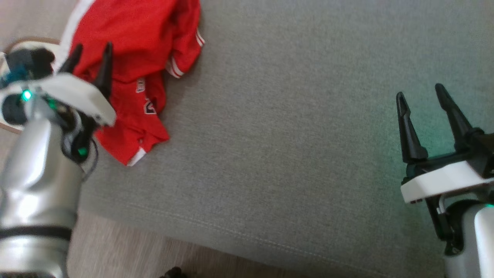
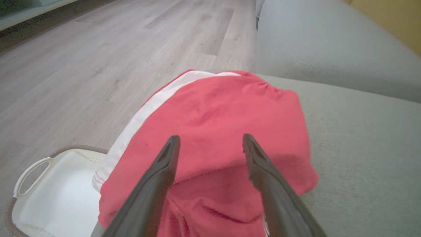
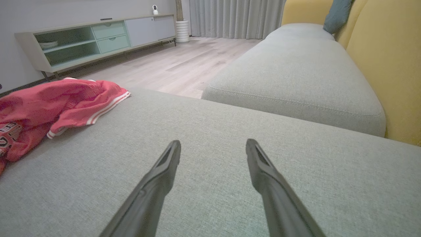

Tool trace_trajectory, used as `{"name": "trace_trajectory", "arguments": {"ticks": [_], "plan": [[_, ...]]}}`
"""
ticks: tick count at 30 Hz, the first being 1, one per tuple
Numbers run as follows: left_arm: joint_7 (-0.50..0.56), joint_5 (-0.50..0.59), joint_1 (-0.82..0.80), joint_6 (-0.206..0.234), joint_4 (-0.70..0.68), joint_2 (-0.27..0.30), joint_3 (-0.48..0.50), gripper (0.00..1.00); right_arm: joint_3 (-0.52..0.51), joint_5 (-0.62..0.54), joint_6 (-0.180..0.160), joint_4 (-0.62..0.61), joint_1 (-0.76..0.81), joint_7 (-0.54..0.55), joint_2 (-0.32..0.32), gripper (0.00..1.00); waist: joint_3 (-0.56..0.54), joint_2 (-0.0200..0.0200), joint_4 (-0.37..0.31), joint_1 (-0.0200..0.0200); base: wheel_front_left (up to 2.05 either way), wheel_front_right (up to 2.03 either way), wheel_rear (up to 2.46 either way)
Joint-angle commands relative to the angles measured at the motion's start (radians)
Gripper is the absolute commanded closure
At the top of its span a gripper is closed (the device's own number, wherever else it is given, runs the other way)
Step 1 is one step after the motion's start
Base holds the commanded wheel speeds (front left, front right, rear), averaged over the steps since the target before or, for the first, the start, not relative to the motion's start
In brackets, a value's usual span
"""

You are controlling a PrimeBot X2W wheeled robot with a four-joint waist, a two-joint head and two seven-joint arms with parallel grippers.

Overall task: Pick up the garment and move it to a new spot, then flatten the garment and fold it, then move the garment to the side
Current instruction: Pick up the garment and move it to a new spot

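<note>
Two grippers, fingers spread, empty. Garment (image 1: 142,58) crumpled upper left on sofa (image 1: 289,135); left gripper (image 1: 94,45) at it, right gripper (image 1: 420,90) lower right. Pick-up step, I judge; next I'd lower left, pinch cloth.

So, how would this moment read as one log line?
garment: crumpled, sofa edge | left gripper: open, aimed at garment | right gripper: open, empty

Grey sofa cushion (image 1: 289,135) above wood floor (image 1: 127,247); crumpled red garment (image 1: 142,46) lying on its left end, draped past the edge.
</note>
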Motion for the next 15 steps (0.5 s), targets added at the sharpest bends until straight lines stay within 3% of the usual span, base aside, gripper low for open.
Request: {"name": "trace_trajectory", "arguments": {"ticks": [1, 10, 11, 12, 13, 15], "plan": [[0.016, -0.011, -0.06, -0.005, 0.005, 0.068, 0.019, 0.0, 0.028, -0.003, 0.004, -0.043, -0.026, 0.006, -0.014, 0.0, 0.039, 0.0, -0.023, -0.0004, 0.0, 0.0, 0.0], [0.208, -0.117, -0.232, -0.006, 0.189, 0.147, -0.177, 0.0, 0.032, 0.001, 0.004, -0.055, -0.03, 0.023, -0.019, 0.0, 0.064, 0.0, -0.043, -0.0004, 0.0, 0.0, 0.0], [0.229, -0.128, -0.241, -0.006, 0.204, 0.152, -0.195, 0.15, 0.032, 0.002, 0.004, -0.056, -0.029, 0.025, -0.017, 0.0, 0.065, 0.0, -0.044, -0.0004, 0.0, 0.0, 0.0], [0.239, -0.135, -0.251, -0.006, 0.214, 0.16, -0.213, 0.53, 0.032, 0.005, 0.004, -0.057, -0.029, 0.026, -0.015, 0.0, 0.067, 0.0, -0.046, -0.0004, 0.0, 0.0, 0.0], [0.242, -0.146, -0.26, -0.006, 0.22, 0.166, -0.226, 1.0, 0.032, 0.005, 0.004, -0.059, -0.03, 0.027, -0.015, 0.0, 0.068, 0.0, -0.048, -0.0004, 0.0, 0.0, 0.0], [0.219, -0.151, -0.284, -0.006, 0.23, 0.183, -0.245, 1.0, 0.031, 0.003, 0.004, -0.064, -0.031, 0.029, -0.014, 0.0, 0.073, 0.0, -0.049, -0.0004, 0.0, 0.0, 0.0]]}}
